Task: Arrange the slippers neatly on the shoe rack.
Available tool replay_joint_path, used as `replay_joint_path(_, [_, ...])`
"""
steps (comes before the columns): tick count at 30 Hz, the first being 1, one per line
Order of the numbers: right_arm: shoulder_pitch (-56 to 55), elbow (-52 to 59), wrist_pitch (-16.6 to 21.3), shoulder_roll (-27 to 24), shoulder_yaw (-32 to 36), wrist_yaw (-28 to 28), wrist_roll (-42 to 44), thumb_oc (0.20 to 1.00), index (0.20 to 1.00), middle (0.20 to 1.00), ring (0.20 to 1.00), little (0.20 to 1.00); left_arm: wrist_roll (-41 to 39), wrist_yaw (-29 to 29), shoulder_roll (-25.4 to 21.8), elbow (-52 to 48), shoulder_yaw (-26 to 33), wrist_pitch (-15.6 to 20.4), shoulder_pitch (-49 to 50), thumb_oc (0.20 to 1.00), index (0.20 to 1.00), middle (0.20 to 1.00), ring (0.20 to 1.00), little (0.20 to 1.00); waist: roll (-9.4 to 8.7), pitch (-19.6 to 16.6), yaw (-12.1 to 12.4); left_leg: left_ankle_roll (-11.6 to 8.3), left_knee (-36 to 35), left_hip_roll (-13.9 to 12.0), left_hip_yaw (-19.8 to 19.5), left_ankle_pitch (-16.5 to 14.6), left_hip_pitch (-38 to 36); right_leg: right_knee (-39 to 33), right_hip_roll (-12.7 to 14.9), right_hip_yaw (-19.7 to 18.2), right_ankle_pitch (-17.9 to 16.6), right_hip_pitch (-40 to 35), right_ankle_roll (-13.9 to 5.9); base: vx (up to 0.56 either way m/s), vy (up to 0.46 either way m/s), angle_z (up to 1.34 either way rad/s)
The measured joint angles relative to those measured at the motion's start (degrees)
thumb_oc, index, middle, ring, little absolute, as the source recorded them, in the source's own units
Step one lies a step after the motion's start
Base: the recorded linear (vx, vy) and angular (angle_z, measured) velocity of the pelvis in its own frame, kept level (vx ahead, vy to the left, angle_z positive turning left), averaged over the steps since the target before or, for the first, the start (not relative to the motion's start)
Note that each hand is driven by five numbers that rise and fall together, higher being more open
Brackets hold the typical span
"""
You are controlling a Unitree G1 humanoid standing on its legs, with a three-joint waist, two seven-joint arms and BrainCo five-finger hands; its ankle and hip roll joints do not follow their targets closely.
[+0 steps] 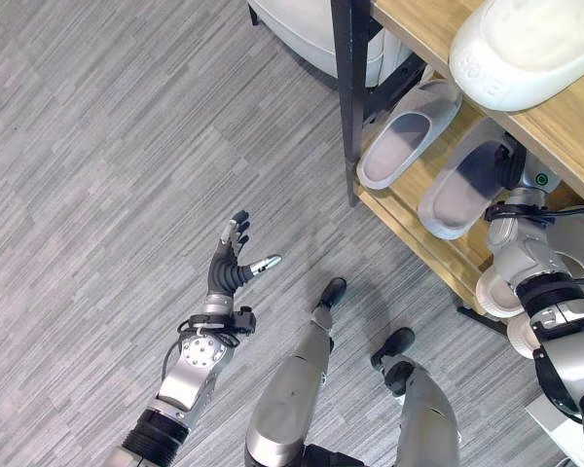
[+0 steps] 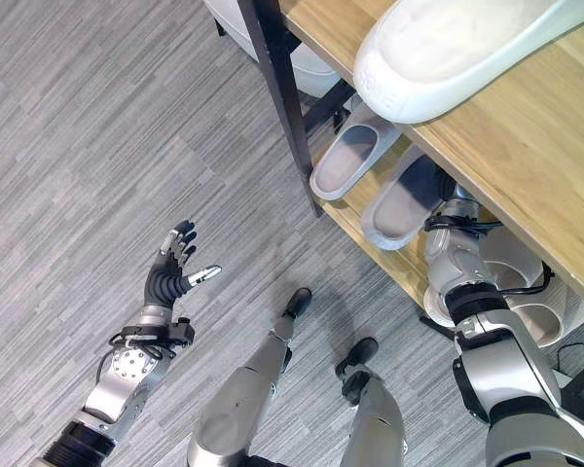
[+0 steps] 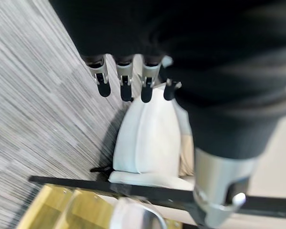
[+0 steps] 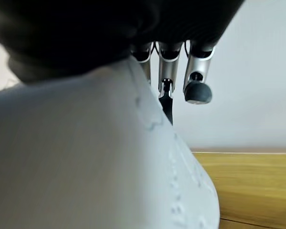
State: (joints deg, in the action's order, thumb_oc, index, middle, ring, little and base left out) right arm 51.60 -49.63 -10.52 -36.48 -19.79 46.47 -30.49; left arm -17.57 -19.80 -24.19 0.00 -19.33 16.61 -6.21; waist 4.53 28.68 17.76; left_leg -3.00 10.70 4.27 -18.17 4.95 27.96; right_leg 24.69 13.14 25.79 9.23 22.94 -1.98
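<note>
I see two pale grey foam slippers side by side on the lower wooden shelf of the shoe rack (image 1: 409, 226), at about two o'clock in the left eye view, heels pointing out toward the floor. The first grey slipper (image 1: 406, 136) lies nearer the black metal upright post (image 1: 348, 97); the second grey slipper (image 1: 462, 183) lies just beside it, farther from the post. My right hand (image 1: 511, 165) reaches under the upper shelf to the toe end of that second slipper. In the right wrist view its bent fingers (image 4: 196, 78) extend past a white, softly textured slipper surface (image 4: 109, 162) that lies directly against the hand, with the wooden shelf board (image 4: 248, 186) beyond; I cannot tell whether the thumb clasps it.

A larger white clog-style slipper (image 1: 526, 49) rests on the upper wooden shelf (image 1: 565, 126) at one o'clock. Another white slipper (image 1: 496, 292) sits lower, at four o'clock, partly behind my right forearm.

My left hand (image 1: 232, 265) hovers over the grey striped floor (image 1: 97, 195) at seven o'clock, well apart from the rack, fingers spread and straight, holding nothing. A white rounded object (image 3: 148, 143) stands behind the rack.
</note>
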Motion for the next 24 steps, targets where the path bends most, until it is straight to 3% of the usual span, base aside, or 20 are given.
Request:
replay_joint_path(1, [-0.01, -0.44, -0.09, 0.24, -0.04, 0.05, 0.59, 0.667, 0.667, 0.667, 0.667, 0.667, 0.0, -0.17, -0.24, 0.0, -0.57, 0.02, -0.09, 1.0, 1.0, 1.0, 1.0, 1.0, -0.14, -0.02, 0.06, -0.03, 0.01, 0.0, 0.0, 0.02, -0.01, 0.0, 0.01, 0.0, -0.02, 0.0, -0.03, 0.03, 0.015, 0.03])
replay_joint_path(2, [-0.01, -0.45, -0.05, 0.52, -0.07, 0.21, 0.8, 1.0, 1.0, 1.0, 1.0, 1.0, 0.0, -0.19, -0.41, 0.01, -0.91, 0.02, -0.09, 1.0, 1.0, 1.0, 1.0, 1.0, -0.16, -0.01, 0.08, -0.04, 0.01, 0.03, 0.0, 0.03, 0.0, -0.01, 0.02, -0.01, -0.04, 0.0, -0.06, 0.05, 0.019, -0.01])
replay_joint_path(9, [0.58, -1.93, -0.05, 7.11, -4.46, 0.43, 2.81, 1.0, 1.0, 1.0, 1.0, 1.0, 0.14, -0.7, -0.41, -0.09, -0.95, 0.12, -3.04, 1.0, 1.0, 1.0, 1.0, 1.0, -0.31, -0.1, -0.25, -0.08, -0.01, -0.05, 0.14, 0.06, 0.12, 0.02, -0.05, -0.37, -0.09, 0.41, -0.08, 0.01, 0.005, -0.02])
replay_joint_path(15, [2.78, -6.95, -0.22, 8.05, -6.56, 0.13, 3.41, 1.0, 1.0, 1.0, 1.0, 1.0, 0.2, -0.99, -0.95, -0.09, -2.66, 0.14, -3.78, 1.0, 1.0, 1.0, 1.0, 1.0, -0.31, -0.11, -0.5, -0.08, 0.33, -0.06, 0.76, 0.07, -0.1, 0.05, -0.04, -0.82, -0.34, 0.35, -0.11, -0.04, 0.012, -0.04])
replay_joint_path(18, [3.62, -8.52, -0.09, 9.16, -6.36, -0.1, 5.68, 1.0, 1.0, 1.0, 1.0, 1.0, 0.2, -0.99, -1.11, -0.06, -3.62, 0.13, -3.79, 1.0, 1.0, 1.0, 1.0, 1.0, -0.31, -0.11, -0.74, -0.08, 0.71, -0.19, 1.19, 0.07, -0.19, 0.14, -0.08, -1.06, -0.56, 0.36, 0.04, -0.04, 0.026, -0.07])
replay_joint_path(24, [-2.36, -2.66, 2.72, 17.94, 0.39, 1.51, 15.18, 1.0, 1.0, 1.0, 1.0, 1.0, 0.11, -1.24, -0.98, 0.48, -3.44, -0.15, -2.41, 1.0, 1.0, 1.0, 1.0, 1.0, -0.54, -0.2, -2.79, -0.04, 2.26, -0.25, 3.28, -0.49, -1.03, 0.81, -0.22, -3.91, -0.64, 0.47, 0.05, -0.03, 0.038, -0.16])
